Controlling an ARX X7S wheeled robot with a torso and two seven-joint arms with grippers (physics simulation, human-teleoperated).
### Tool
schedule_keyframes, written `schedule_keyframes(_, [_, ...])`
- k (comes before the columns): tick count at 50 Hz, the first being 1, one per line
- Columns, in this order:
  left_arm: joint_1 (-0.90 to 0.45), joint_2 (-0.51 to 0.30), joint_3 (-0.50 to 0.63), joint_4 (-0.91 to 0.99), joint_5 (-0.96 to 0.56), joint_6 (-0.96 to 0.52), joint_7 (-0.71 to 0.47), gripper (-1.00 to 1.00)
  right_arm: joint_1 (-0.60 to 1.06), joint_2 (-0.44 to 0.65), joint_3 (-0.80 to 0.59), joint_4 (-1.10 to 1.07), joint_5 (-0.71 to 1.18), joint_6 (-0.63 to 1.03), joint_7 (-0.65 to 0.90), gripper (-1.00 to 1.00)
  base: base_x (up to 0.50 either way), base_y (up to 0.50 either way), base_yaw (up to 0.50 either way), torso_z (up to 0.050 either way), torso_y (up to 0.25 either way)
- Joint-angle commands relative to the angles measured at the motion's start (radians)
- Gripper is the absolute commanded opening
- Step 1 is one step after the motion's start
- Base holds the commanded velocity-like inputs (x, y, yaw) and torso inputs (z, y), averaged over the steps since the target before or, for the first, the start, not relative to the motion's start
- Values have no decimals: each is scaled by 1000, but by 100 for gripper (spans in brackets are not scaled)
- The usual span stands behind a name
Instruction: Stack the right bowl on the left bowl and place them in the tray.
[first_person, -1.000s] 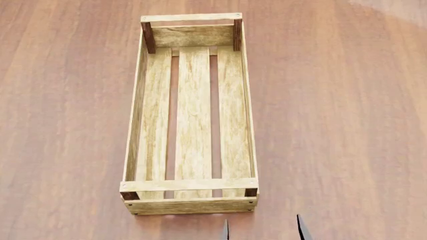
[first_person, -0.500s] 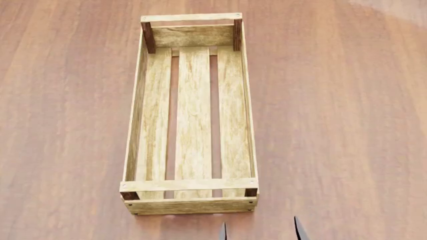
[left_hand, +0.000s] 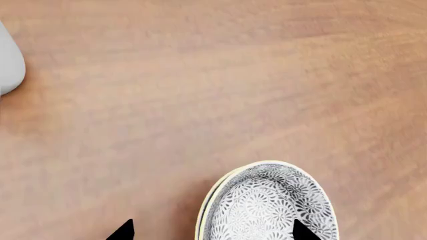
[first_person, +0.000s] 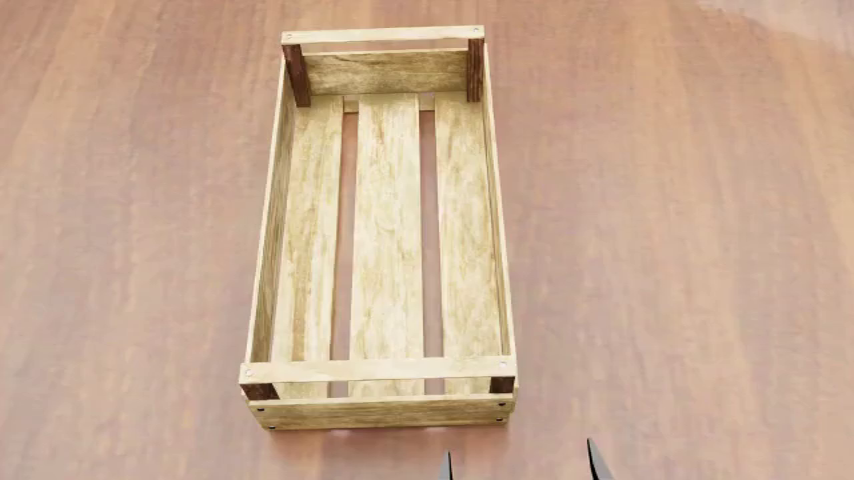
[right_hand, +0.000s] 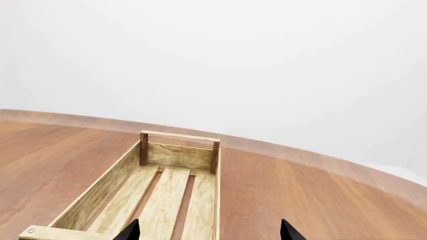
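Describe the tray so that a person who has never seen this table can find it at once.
Look at the wide reddish-brown wooden table. Near its middle, running away from the robot, lies the tray, a long rectangular crate of pale wood. It has three floor boards with gaps between them, low plank walls and dark brown corner posts, and nothing lies inside it; nothing else appears on the table in the head view.

Even, bright, diffuse render light; no glare. Soft sheen on wooden tabletop (first_person: 694, 250), paler at far right corner. Faint shadow under tray (first_person: 387, 412) near end and beside patterned bowl (left_hand: 267, 205). Wood grain slightly smeared in left wrist view. No edge distortion.
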Motion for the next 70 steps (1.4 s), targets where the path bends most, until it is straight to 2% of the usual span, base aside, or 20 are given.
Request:
schedule_keyframes(1, [-8,16,-7,-28,21,19,35,100,0,-16,20,1,-15,-1,-18,100,0,0,0,0,0])
schedule_keyframes(70, [-54,24,89,-123,111,74,119,100,2,-6,4,13,-18,0,-5,100,0,0,0,0,0])
